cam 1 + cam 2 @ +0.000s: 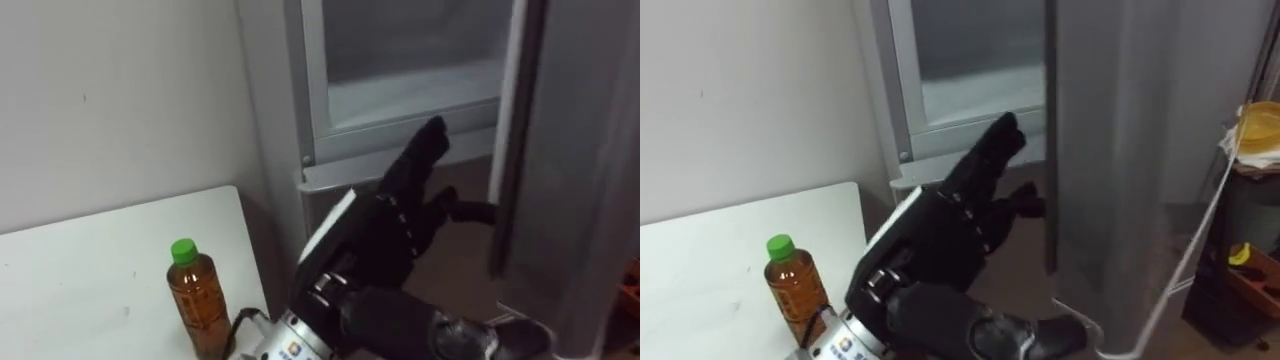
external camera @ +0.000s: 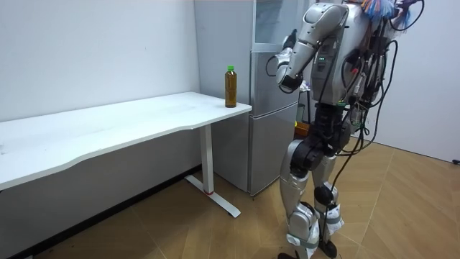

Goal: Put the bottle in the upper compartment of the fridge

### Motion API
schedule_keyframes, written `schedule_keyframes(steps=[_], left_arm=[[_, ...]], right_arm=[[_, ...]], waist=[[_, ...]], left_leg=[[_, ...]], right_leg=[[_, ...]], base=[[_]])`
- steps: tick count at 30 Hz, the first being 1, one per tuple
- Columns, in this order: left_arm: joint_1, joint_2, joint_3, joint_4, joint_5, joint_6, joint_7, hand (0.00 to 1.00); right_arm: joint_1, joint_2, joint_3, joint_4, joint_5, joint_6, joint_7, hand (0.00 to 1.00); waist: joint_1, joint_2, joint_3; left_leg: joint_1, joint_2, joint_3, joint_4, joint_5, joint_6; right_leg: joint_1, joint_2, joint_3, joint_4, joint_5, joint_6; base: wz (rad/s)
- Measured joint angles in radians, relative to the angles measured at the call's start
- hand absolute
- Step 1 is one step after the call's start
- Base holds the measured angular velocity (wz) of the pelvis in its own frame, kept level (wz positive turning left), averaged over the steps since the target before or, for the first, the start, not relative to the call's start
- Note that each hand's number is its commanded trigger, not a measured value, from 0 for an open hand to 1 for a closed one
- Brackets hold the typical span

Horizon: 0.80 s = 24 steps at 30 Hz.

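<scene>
Left arm [image 2: 302, 49] is raised, elbow bent and low, forearm angling up ahead of the chest. From the head camera the left hand [image 1: 385, 235] shows its back, reaching toward 1 o'clock from a wrist [image 1: 318, 292] down at 7 o'clock. Fingers [image 1: 432, 140] straight and close together, thumb [image 1: 468, 211] sticking out toward 3 o'clock: a flat hand, holding nothing.

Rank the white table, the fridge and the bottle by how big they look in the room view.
1. White table: largest, though it runs nearer the camera.
2. Fridge, partly behind the robot.
3. Bottle, smallest by far.
</scene>
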Motion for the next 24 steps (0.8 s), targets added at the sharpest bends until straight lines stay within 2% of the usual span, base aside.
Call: schedule_keyframes(steps=[3, 5, 7, 10, 12, 17, 21, 24], left_arm=[[-0.017, -0.006, -0.049, 0.000, 0.001, 0.013, -0.056, 0.00], [-0.020, -0.002, -0.068, 0.001, 0.003, 0.029, -0.092, 0.00], [-0.022, 0.018, -0.097, 0.007, 0.028, 0.066, -0.123, 0.00], [-0.022, 0.042, -0.105, 0.008, 0.064, 0.091, -0.161, 0.00], [-0.022, 0.046, -0.109, 0.008, 0.071, 0.091, -0.176, 0.00], [-0.022, 0.049, -0.109, 0.008, 0.072, 0.091, -0.200, 0.00], [-0.022, 0.069, -0.112, 0.012, 0.071, 0.091, -0.210, 0.00], [-0.022, 0.076, -0.112, 0.021, 0.071, 0.094, -0.217, 0.00]], right_arm=[[0.000, -0.004, 0.013, -0.002, 0.004, -0.006, 0.000, 0.00], [-0.002, -0.005, 0.012, -0.003, 0.004, -0.008, 0.001, 0.00], [-0.001, -0.005, 0.012, -0.002, 0.004, -0.017, 0.000, 0.00], [-0.002, -0.001, 0.011, -0.003, 0.003, -0.017, 0.001, 0.00], [-0.002, -0.001, 0.011, -0.003, 0.003, -0.017, 0.002, 0.00], [-0.004, -0.001, 0.011, -0.003, 0.004, -0.017, 0.011, 0.00], [-0.006, 0.002, 0.011, -0.003, 0.004, -0.018, 0.011, 0.00], [-0.006, 0.003, 0.011, -0.003, 0.004, -0.018, 0.012, 0.00]], waist=[[-0.010, 0.005, 0.0004], [-0.029, 0.004, 0.0005], [-0.043, 0.002, 0.0020], [-0.055, -0.006, 0.0074], [-0.055, -0.011, 0.0100], [-0.055, -0.019, 0.0105], [-0.056, -0.030, 0.0165], [-0.055, -0.034, 0.0157]], left_leg=[[0.005, 0.003, 0.017, -0.004, 0.001, -0.002], [0.010, 0.005, 0.022, -0.004, 0.001, -0.003], [0.020, 0.003, 0.035, -0.013, 0.002, -0.005], [0.026, 0.005, 0.042, -0.018, 0.002, -0.005], [0.025, 0.005, 0.042, -0.015, 0.003, -0.005], [0.021, 0.004, 0.045, -0.020, 0.003, -0.005], [0.019, 0.000, 0.048, -0.019, 0.003, -0.005], [0.015, -0.003, 0.049, -0.019, 0.003, -0.005]], right_leg=[[-0.004, 0.004, 0.020, 0.000, 0.000, -0.001], [-0.004, 0.006, 0.025, 0.000, 0.000, -0.002], [-0.004, 0.009, 0.043, 0.000, -0.002, -0.005], [-0.007, 0.009, 0.049, 0.000, -0.005, -0.006], [-0.008, 0.009, 0.050, 0.000, -0.006, -0.006], [-0.016, 0.009, 0.050, 0.001, -0.006, -0.005], [-0.017, 0.008, 0.049, -0.003, -0.006, -0.005], [-0.021, 0.007, 0.049, -0.004, -0.008, -0.004]], base=[[-0.17], [-0.14], [-0.17], [-0.09], [0.00], [-0.02], [-0.01], [0.00]])
